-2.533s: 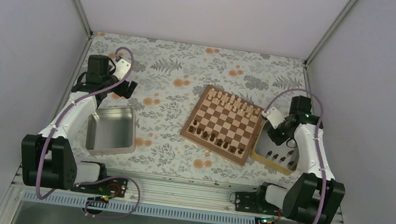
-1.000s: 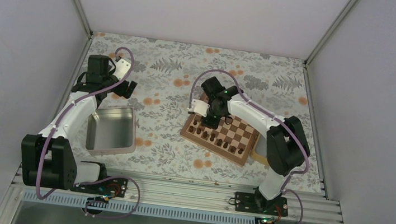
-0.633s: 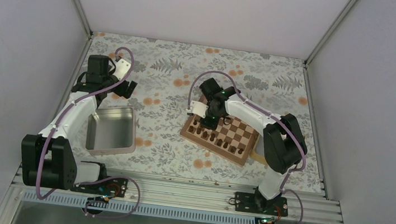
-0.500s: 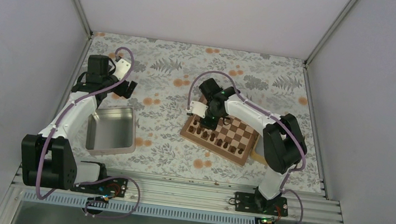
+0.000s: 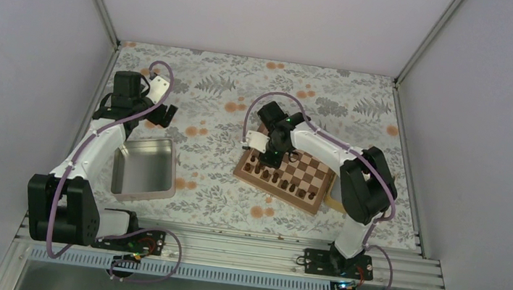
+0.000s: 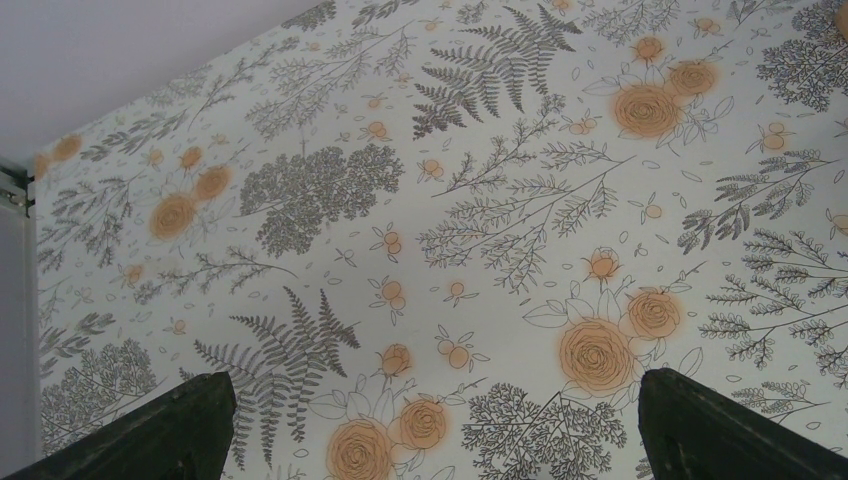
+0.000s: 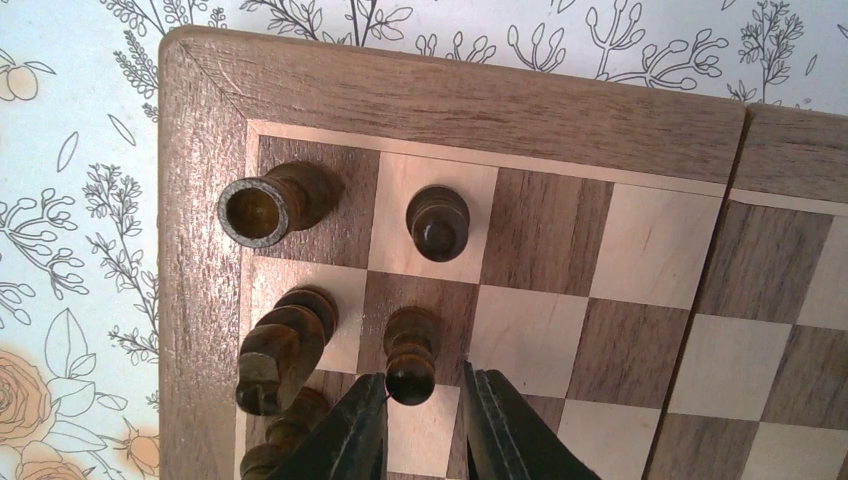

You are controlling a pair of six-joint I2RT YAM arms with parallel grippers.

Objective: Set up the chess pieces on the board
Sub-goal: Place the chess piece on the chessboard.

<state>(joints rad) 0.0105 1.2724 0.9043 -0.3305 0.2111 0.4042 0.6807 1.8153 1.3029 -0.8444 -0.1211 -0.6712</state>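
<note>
chess pieces (image 7: 412,350) crowd board (image 7: 450,95) corner | right claw (image 7: 425,390) astride one | tin (image 5: 143,167) apart

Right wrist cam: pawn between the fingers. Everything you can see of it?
The pawn is small, dark brown turned wood: round head, collar, wider base. It stands upright on a dark square of the board, second row in, second square from the corner. The right gripper straddles its head, jaws apart, a slim gap showing on each side, so only the board seems to touch it.
</note>
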